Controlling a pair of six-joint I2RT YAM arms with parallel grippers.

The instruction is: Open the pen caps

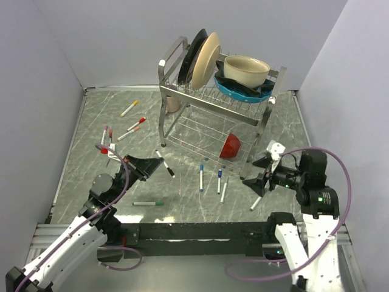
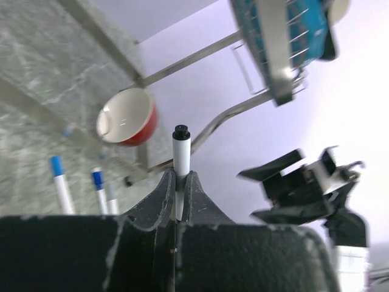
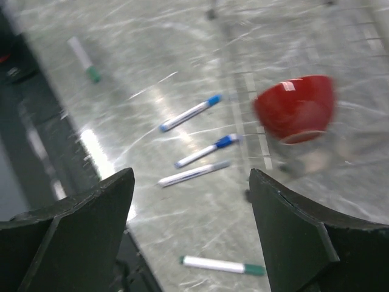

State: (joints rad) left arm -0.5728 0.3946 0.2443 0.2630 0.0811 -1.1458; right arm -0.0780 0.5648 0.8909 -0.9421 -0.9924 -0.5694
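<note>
By the look of it, none of the job was done yet. The left fingers (image 2: 165, 193) were shut tight on a white pen (image 2: 180, 155) and held it clear of the bench (image 1: 91, 121). Its black cap (image 2: 181, 131) was at the lower end and, as far as the top view showed, still seated on the barrel. The right fingers (image 3: 97, 213) stood wide apart with nothing between them. They were raised near the front of the rack (image 1: 182, 91), facing the held pen but well apart from it.

The other pens lay scattered on the bench, and their caps appeared to be in place. Near the far left were a yellow cap (image 1: 135, 103) and a red cap (image 1: 143, 120). In the middle were a blue cap (image 1: 201, 166) and a second blue cap (image 1: 219, 173) just beside it. A green cap (image 1: 159, 202) lay nearer the arms. A few more pens at the left edge, and one below the right fingers, were too small for their ends to be read. I could not pick out any cap lying loose for certain.

So the first pull seemed to be in preparation. The right fingers would have to reach the black cap, close on it and draw it off. After that, every pen on the bench looked to be still waiting.
</note>
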